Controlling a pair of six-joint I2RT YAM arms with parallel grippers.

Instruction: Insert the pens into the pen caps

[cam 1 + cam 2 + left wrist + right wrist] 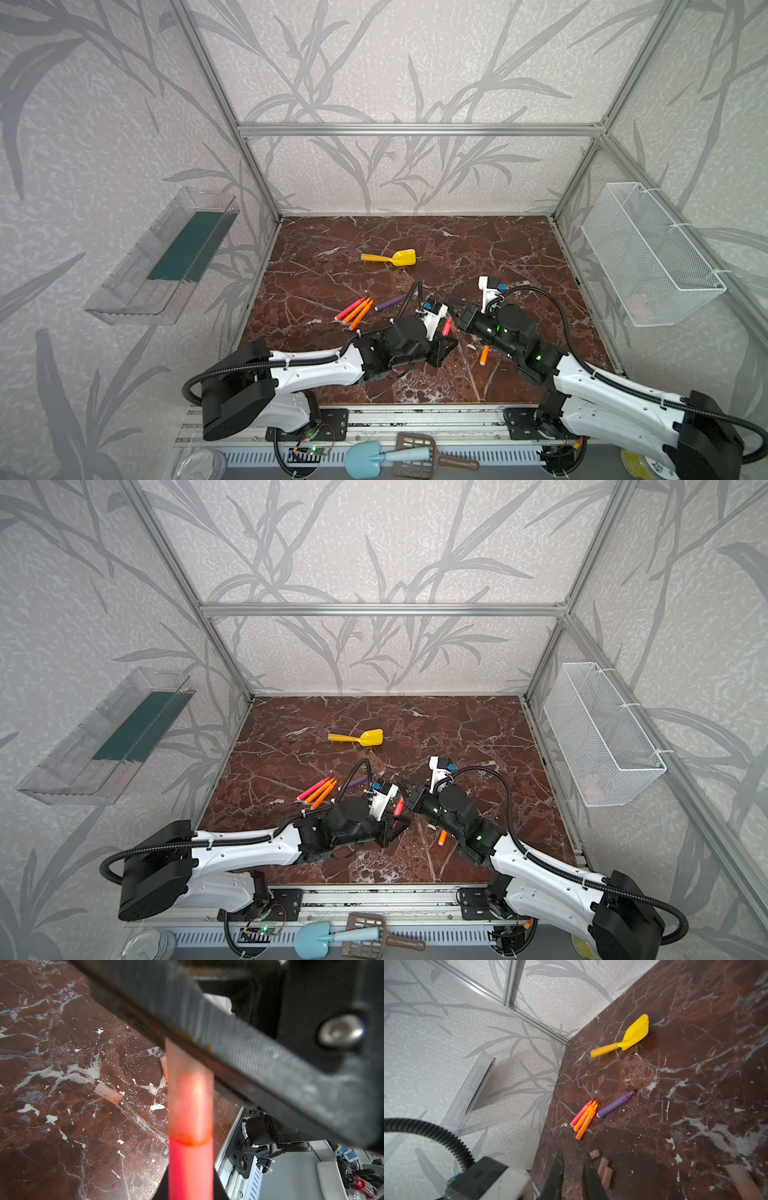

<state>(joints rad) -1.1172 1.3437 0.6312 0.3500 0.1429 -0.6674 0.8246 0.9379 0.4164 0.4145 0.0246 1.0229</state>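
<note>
Presently the two claws meet just in front of the middle of the marble table. The left claw is clamped on a pink-red pen, which stands up out of it with its long axis running roughly from 6 to 12 o'clock in both top views, tip toward 12. The right claw reaches in from 3 o'clock, its jaws together at the pen's top end. In the left wrist view a translucent cap sleeves the pen's tip, and its far end vanishes under a dark finger of the right claw, so I judge that claw to be pinching the cap. What matters is that cap and pen share one axis: any last push has to run straight down that line, toward 6 o'clock, or the cap may cock. It looks seated nearly to the barrel. For the next round, three pens lie bundled at 9 o'clock from the claws, nearer the left arm, with axes running 7 to 1 and the purple pen just beside them. A lone orange pen lies at 5 o'clock, close by the right arm. Loose caps lie side by side on the marble in the right wrist view.
</note>
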